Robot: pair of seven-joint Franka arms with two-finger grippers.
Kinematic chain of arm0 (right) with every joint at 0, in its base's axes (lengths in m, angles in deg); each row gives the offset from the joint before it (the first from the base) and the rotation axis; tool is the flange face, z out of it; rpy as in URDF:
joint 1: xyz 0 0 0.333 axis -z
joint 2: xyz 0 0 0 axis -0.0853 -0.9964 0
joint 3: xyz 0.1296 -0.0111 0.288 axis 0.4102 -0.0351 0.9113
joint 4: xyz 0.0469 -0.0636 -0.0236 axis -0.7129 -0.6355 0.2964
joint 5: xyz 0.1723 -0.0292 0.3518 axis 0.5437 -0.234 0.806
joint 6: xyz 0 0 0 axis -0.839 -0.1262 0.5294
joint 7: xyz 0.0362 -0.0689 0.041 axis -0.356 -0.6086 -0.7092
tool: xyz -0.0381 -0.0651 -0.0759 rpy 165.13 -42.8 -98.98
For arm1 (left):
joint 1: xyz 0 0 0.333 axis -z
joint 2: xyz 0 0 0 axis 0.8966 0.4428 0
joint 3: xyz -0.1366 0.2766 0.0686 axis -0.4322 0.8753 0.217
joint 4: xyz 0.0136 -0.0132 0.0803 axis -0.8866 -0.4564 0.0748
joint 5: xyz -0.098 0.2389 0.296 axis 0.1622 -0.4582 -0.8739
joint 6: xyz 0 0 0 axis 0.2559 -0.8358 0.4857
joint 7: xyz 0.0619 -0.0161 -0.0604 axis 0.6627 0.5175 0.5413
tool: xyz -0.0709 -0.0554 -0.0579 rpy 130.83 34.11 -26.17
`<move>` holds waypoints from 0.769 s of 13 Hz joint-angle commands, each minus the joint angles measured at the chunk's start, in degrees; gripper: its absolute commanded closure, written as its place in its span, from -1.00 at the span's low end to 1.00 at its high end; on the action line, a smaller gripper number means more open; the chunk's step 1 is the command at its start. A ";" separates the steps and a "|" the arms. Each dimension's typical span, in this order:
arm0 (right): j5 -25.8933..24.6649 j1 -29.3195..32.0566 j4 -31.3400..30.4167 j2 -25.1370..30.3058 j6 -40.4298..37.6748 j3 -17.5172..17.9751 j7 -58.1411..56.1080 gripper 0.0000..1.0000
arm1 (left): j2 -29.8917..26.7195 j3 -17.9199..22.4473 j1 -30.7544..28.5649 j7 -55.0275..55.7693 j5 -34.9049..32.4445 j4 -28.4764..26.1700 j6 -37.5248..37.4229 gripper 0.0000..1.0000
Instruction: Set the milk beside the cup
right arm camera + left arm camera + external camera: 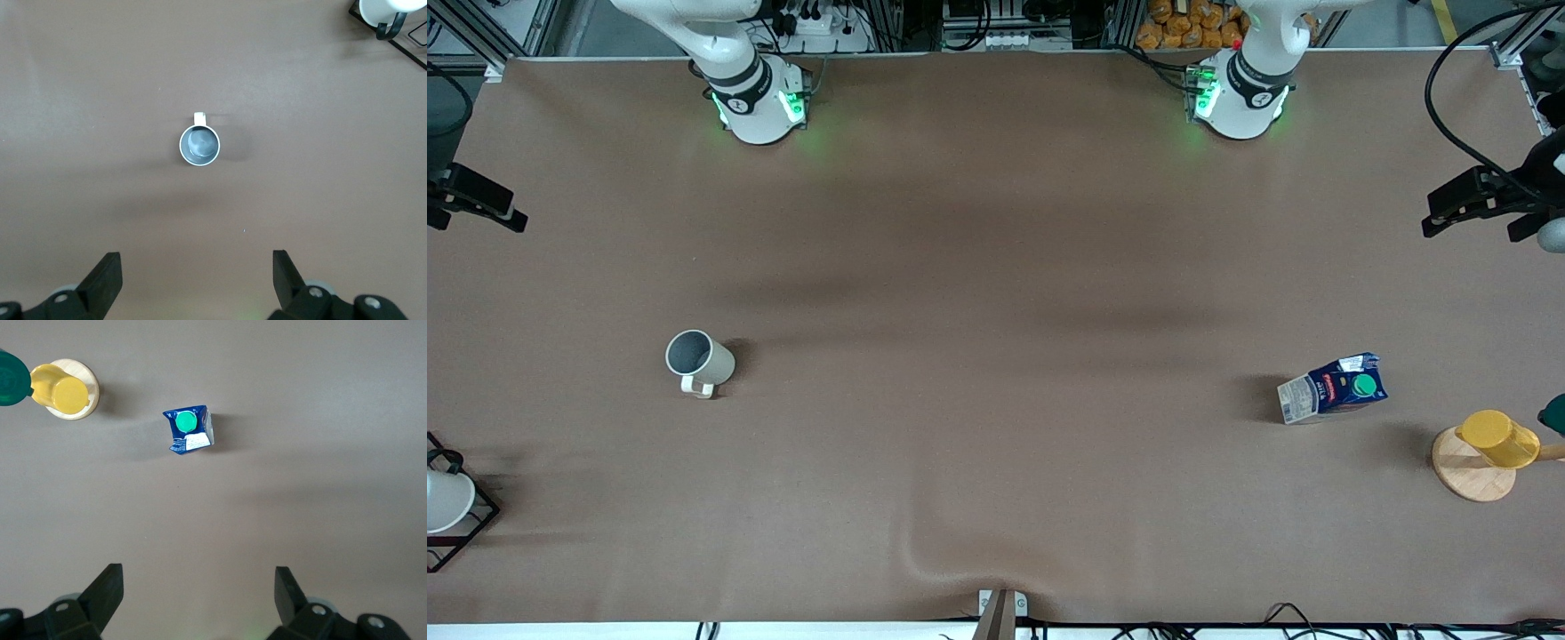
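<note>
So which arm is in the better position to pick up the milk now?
The left arm, probably. The milk stands toward its end of the table, near the yellow cup, and its open left gripper looks down on it. The cup stands toward the right arm's end, under the open right gripper.

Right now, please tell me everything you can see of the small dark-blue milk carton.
The small dark-blue milk carton has a round green cap, a red label and a white end panel. It looks like printed cardboard, with the cap on. It stands upright on the brown table, toward the left arm's end, beside the yellow cup on its wooden disc. Nothing touches it except the table.
</note>
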 commanded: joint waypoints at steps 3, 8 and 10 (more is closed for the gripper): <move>0.80 0.07 1.22 -1.22 -0.78 -0.04 -0.18 -1.00 | -1.54 -0.64 -0.22 -0.32 1.26 -1.61 -0.02 -1.00; 0.97 -0.37 1.13 -2.79 -0.70 0.13 -0.10 -1.00 | -1.27 -0.64 -0.05 -1.11 0.65 -1.61 -0.29 -1.00; 0.98 -0.72 1.13 -4.02 -0.78 0.22 -0.10 -1.00 | -1.01 -0.56 -0.31 -1.11 1.16 -1.61 -0.11 -1.00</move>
